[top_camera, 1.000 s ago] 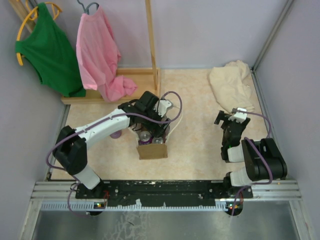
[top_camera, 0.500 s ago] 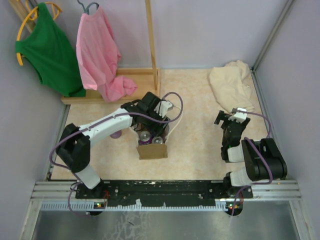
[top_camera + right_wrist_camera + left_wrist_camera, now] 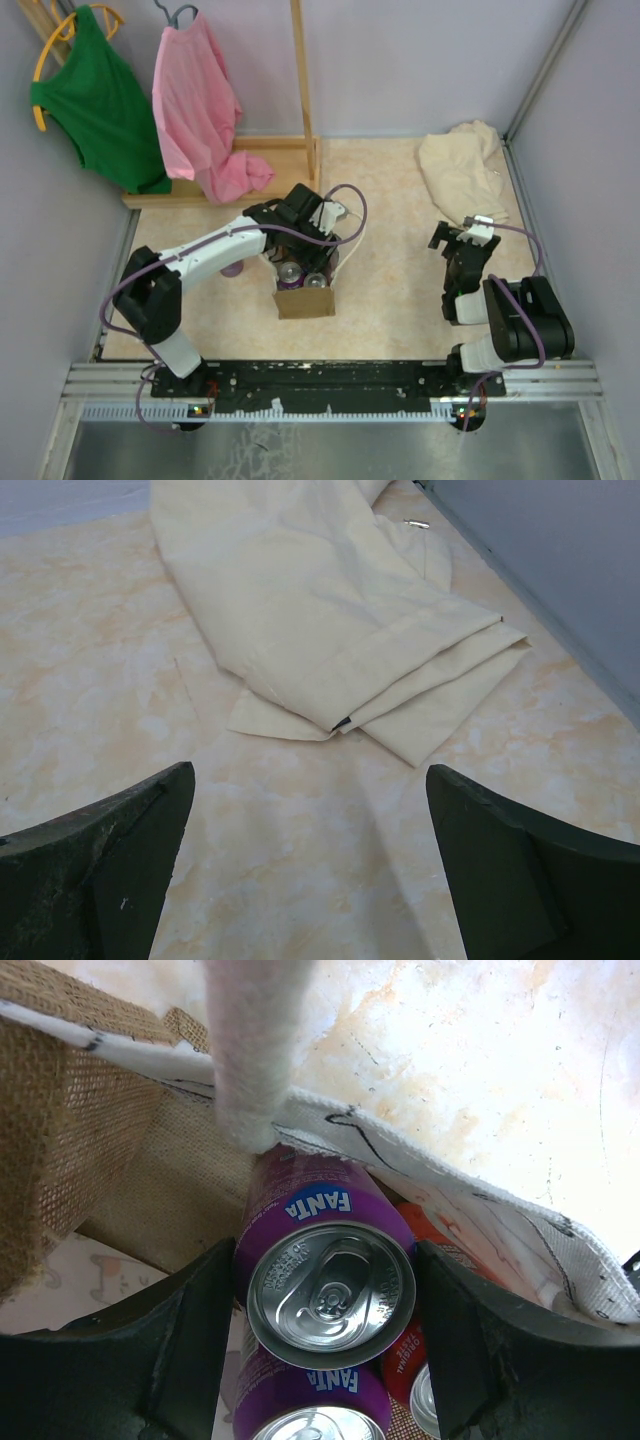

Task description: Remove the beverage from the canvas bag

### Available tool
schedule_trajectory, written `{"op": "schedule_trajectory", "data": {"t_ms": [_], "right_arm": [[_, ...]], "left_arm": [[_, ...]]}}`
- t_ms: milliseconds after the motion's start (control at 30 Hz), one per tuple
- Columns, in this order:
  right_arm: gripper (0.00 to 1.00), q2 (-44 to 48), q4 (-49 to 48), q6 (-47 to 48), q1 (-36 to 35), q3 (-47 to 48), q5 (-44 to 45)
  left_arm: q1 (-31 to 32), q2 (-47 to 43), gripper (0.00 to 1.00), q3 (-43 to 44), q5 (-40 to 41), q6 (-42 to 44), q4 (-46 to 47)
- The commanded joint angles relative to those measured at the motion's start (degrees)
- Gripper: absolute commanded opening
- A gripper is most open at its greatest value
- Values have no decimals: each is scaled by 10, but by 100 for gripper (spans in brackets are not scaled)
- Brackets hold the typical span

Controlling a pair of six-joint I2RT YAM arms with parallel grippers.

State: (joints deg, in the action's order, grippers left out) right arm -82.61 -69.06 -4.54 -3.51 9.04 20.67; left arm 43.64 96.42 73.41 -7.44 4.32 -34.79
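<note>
The canvas bag (image 3: 305,300), brown with white loop handles, stands open at the table's middle. My left gripper (image 3: 299,260) reaches down into it. In the left wrist view the two black fingers (image 3: 190,1330) press both sides of a purple Fanta can (image 3: 330,1285), which sits higher than a second purple can (image 3: 300,1415) and a red can (image 3: 415,1385) beside it. The bag's burlap wall (image 3: 90,1140) and a white handle (image 3: 245,1050) lie around the cans. My right gripper (image 3: 456,238) is open and empty over bare table (image 3: 308,780), far right of the bag.
A folded cream cloth (image 3: 465,165) lies at the back right, also in the right wrist view (image 3: 320,610). A wooden rack (image 3: 300,80) with a pink shirt (image 3: 195,100) and a green shirt (image 3: 95,95) stands at the back left. Another purple can (image 3: 232,268) stands left of the bag.
My left arm shifted slightly, its elbow moving right and the gripper closing on a can. The right arm has not moved.
</note>
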Motion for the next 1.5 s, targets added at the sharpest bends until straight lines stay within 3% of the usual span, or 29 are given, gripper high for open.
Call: {"op": "schedule_trajectory", "data": {"t_ms": [0,567,1067,1467], "right_arm": [[99,-2,-23,6,2,5,1],[99,-2,-23,6,2,5,2],[99,-1,-23,6,2,5,1],[99,-2,-24,6,2,5,2]], "left_arm": [[2,8,0,14,30,2,-17],[1,-45,0,123,81,27,16],[-17,-33,0,347,139,43,-146],[-30,-93,0,315,166,15,-138]]}}
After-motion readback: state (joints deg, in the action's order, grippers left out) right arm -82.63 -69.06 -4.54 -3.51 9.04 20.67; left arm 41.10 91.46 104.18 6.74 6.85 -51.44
